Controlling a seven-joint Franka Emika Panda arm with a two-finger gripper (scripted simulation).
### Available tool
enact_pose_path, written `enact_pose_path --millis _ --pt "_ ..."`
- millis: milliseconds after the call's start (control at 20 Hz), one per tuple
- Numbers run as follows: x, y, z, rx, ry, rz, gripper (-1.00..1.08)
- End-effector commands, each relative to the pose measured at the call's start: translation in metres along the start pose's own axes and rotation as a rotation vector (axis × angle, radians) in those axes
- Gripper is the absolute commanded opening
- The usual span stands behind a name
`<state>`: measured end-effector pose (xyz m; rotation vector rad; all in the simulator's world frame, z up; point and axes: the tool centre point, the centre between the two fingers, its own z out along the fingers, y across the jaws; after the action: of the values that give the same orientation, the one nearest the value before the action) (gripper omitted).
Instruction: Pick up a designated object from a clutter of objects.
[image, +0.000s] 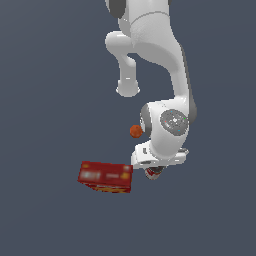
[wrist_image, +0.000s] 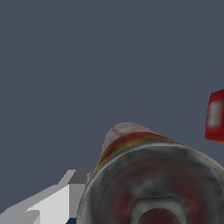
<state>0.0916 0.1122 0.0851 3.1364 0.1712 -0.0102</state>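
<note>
Can (wrist_image: 148, 183), red-and-white with a dark metal top, is seen directly under the gripper (image: 156, 172) beside the red cracker box (image: 106, 177), one finger (wrist_image: 57, 199) alongside it, though whether it is clamped cannot be told.

Arm hides most of the can (image: 154, 172); cracker box (wrist_image: 215, 116) cut by the wrist view's edge

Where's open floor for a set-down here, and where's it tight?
Bare floor: all of the exterior view's left beyond the red cracker box, and the strip below it. Crowded: the can under the gripper, the box close beside it, the orange ball by the wrist.
</note>
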Motion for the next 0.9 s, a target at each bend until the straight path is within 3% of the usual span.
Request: enact_pose_path --millis 0,350,850 --pt "-0.003 0.006 -0.01 0.0 0.005 0.001 -1.0" --pt "-0.026 0.033 -0.043 0.0 0.005 0.001 -1.0" --pt "-0.076 0.092 -0.118 0.001 0.006 0.001 -1.0"
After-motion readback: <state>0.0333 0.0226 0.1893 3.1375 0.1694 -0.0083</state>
